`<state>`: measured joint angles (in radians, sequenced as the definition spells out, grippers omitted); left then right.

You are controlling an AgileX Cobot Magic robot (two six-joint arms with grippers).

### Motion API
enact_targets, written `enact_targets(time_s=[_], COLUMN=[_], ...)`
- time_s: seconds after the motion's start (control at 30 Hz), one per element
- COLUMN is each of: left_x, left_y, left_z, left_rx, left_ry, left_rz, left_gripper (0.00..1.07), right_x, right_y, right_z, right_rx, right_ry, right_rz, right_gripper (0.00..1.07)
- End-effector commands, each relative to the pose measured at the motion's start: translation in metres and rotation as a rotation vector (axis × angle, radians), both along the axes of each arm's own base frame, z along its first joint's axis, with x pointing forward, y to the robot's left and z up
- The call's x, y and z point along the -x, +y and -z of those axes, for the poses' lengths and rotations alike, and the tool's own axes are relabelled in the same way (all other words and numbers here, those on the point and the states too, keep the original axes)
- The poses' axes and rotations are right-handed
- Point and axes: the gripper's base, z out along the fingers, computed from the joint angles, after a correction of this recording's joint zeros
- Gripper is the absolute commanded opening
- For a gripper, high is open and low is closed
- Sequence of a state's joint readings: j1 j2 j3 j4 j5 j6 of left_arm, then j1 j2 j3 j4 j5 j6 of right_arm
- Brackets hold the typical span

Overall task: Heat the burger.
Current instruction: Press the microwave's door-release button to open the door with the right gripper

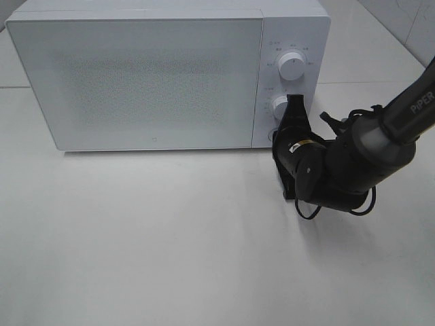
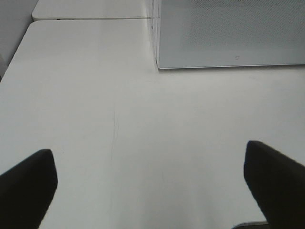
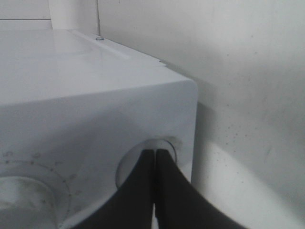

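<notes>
The burger is out of view in every frame. The white microwave (image 1: 156, 75) stands at the back with its door closed; its lower front corner also shows in the left wrist view (image 2: 228, 33). My right gripper (image 1: 279, 136) is shut, and its joined fingertips (image 3: 155, 151) rest against the round button (image 3: 167, 144) at the foot of the control panel, below the lower knob (image 1: 280, 106). My left gripper (image 2: 152, 186) is open and empty above the bare table, in front of the microwave's left corner. It does not show in the exterior high view.
The control panel carries an upper knob (image 1: 292, 65) on the microwave's right side. The white table (image 1: 170, 238) stretches in front. A seam between table tops (image 2: 90, 18) runs behind the microwave. The right arm (image 1: 380, 129) reaches in from the right edge.
</notes>
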<state>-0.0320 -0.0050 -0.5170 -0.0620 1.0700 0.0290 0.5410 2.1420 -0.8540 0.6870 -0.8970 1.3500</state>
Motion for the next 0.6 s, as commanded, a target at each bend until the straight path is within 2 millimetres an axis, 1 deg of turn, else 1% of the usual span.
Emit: enact_targets(time_s=[0.03, 0.2, 0.3, 0.37, 0.47, 0.57, 0.6], left_x=[0.001, 0.001, 0.001, 0.001, 0.001, 0.001, 0.001], left_y=[0.000, 0.000, 0.000, 0.000, 0.000, 0.000, 0.000], left_z=[0.000, 0.000, 0.000, 0.000, 0.000, 0.000, 0.000], left_rx=[0.005, 0.005, 0.005, 0.005, 0.005, 0.005, 0.005], left_ry=[-0.001, -0.001, -0.001, -0.001, -0.001, -0.001, -0.001], left_rz=[-0.010, -0.010, -0.010, -0.010, -0.010, -0.010, -0.010], left_gripper=[1.00, 1.00, 1.00, 1.00, 1.00, 1.00, 1.00], right_x=[-0.006, -0.007, -0.009, -0.014, -0.019, -0.021, -0.026], right_y=[0.003, -0.001, -0.004, -0.003, 0.000, 0.001, 0.002], right_z=[-0.002, -0.003, -0.007, -0.013, -0.019, -0.020, -0.023], right_rx=[-0.021, -0.019, 0.010, 0.005, -0.009, -0.010, -0.008], right_ry=[-0.017, -0.042, -0.089, -0.144, -0.174, -0.190, -0.238], right_rz=[-0.007, 0.038, 0.053, 0.067, 0.072, 0.075, 0.086], right_gripper=[0.00, 0.00, 0.00, 0.00, 0.00, 0.00, 0.00])
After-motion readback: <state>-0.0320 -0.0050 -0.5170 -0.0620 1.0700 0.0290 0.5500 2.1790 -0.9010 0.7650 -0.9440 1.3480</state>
